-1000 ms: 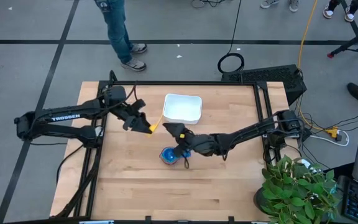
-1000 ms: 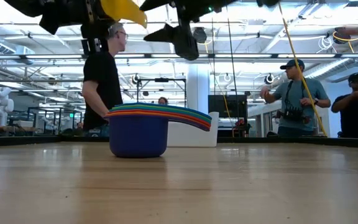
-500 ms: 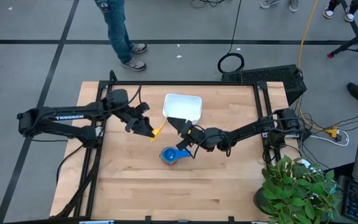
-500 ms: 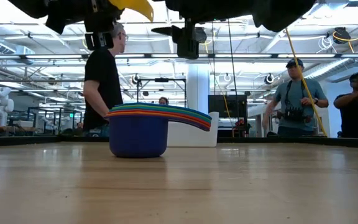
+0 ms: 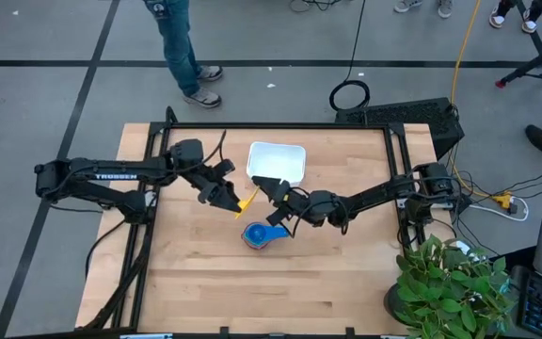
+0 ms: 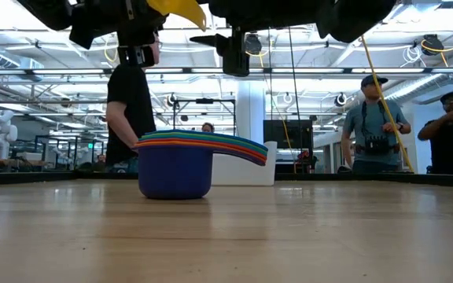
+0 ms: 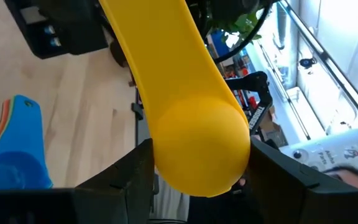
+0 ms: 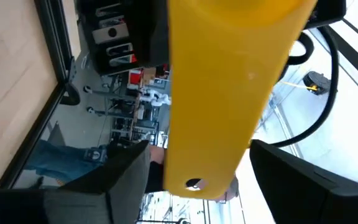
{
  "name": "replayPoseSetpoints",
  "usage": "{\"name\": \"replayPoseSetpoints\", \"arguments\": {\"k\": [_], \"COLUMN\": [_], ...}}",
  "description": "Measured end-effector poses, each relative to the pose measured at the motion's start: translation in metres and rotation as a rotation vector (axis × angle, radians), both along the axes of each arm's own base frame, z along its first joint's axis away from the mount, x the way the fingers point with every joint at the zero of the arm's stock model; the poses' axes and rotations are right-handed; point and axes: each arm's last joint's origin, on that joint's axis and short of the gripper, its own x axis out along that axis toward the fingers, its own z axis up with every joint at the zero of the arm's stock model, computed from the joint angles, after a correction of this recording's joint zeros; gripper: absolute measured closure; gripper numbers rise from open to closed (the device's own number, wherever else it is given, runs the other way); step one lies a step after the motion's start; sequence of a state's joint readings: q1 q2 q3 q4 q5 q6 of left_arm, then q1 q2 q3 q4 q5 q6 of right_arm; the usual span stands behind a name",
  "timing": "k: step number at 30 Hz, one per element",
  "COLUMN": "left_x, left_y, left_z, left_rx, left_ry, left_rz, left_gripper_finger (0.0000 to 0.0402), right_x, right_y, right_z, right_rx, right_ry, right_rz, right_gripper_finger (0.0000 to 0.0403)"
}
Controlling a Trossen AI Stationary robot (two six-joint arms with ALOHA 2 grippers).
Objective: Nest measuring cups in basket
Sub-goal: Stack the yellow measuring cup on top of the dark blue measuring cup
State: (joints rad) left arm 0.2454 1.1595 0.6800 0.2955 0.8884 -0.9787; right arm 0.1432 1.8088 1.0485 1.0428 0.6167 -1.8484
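Note:
A yellow measuring cup [image 5: 244, 200] hangs in the air above the table's middle, with my left gripper [image 5: 228, 196] shut on it. Its flat handle [image 8: 216, 93] reaches between the fingers of my open right gripper [image 8: 197, 177], which stand on either side of the handle's holed end without plainly touching it. Several other measuring cups sit nested in a stack [image 5: 255, 235] inside a blue outer cup. The stack rests on its base on the wood, nearer than the yellow cup. The white basket [image 5: 277, 162] lies toward the far edge. My left gripper pinches the yellow cup's round bowl [image 7: 197, 143] between its two fingers [image 7: 129, 177]. The fingers come about level from the table's left. The cup is lifted clear of the table, and its handle [image 7: 160, 50] points away from the gripper toward my right gripper.
Black frame rails run along the table's left and right edges. A potted plant [image 5: 450, 282] stands at the near right corner. People stand in the room beyond the far edge [image 6: 376, 126]. Bare wood lies toward the near edge [image 5: 252, 292].
My left gripper has carried the yellow cup a little toward the table's right and near edges, closer to my right gripper. My right gripper has drawn back from over the nested stack toward the far edge and rolled its wrist, coming round the cup's handle.

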Motion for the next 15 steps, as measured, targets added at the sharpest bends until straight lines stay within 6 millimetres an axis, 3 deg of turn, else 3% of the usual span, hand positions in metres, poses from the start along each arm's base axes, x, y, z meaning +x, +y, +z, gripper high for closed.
{"name": "replayPoseSetpoints", "arguments": {"k": [4,10,15], "left_x": [0.0002,0.0005,0.0005], "left_y": [0.0,0.0,0.0002], "left_z": [0.0001,0.0008,0.0003], "left_rx": [0.002,0.014,0.071], "left_ry": [-0.003,-0.02,-0.06], "left_rz": [0.0,-0.002,-0.007], "left_gripper_finger": [0.0185,0.0184,0.0128], "right_x": [-0.0003,-0.0004,-0.0007], "right_y": [0.0029,0.0063,0.0068], "right_z": [-0.0005,-0.0014,-0.0024], "right_rx": [0.004,0.053,0.104], "right_ry": [0.004,-0.003,-0.017], "right_rz": [0.001,0.013,-0.001], "right_gripper_finger": [0.0179,0.0281,0.0282]}}
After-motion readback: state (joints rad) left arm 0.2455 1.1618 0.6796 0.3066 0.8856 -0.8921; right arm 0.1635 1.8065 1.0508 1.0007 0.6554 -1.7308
